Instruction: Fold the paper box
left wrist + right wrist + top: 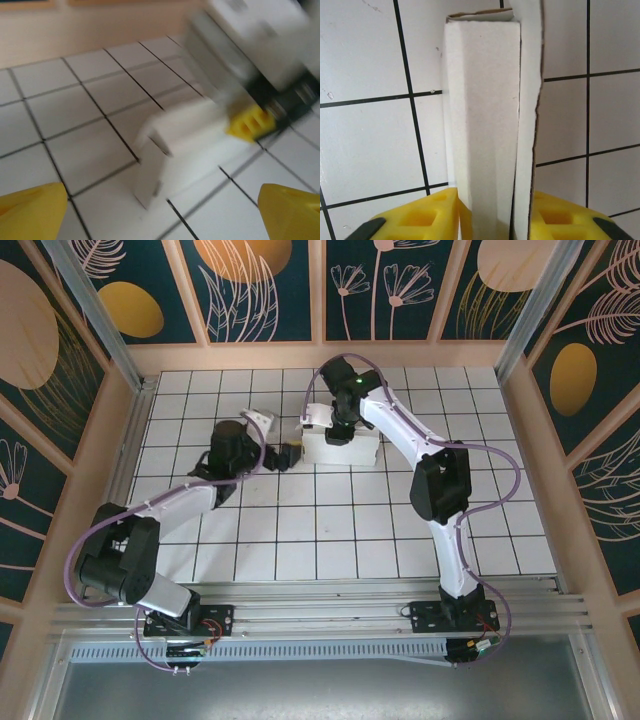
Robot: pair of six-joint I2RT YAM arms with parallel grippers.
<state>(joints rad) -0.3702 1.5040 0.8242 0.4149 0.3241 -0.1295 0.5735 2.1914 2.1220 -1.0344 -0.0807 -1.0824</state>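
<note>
The white paper box [350, 448] lies on the tiled table behind the centre, partly folded. My right gripper [338, 432] reaches down onto its middle. In the right wrist view the yellow fingers [422, 216] press from both sides on a doubled upright wall of the paper box [482, 110], so that gripper [492, 220] is shut on it. My left gripper [288, 455] sits just left of the box, pointing at its end. In the blurred left wrist view its yellow fingertips [31, 210] stand wide apart and empty, with the paper box [180, 145] ahead of the left gripper [162, 215].
The white grid-tiled table [300, 540] is ringed by tall wood-framed patterned panels [320, 355] at the back and sides. The right arm's yellow finger [250, 122] and dark wrist hang over the box's middle in the left wrist view.
</note>
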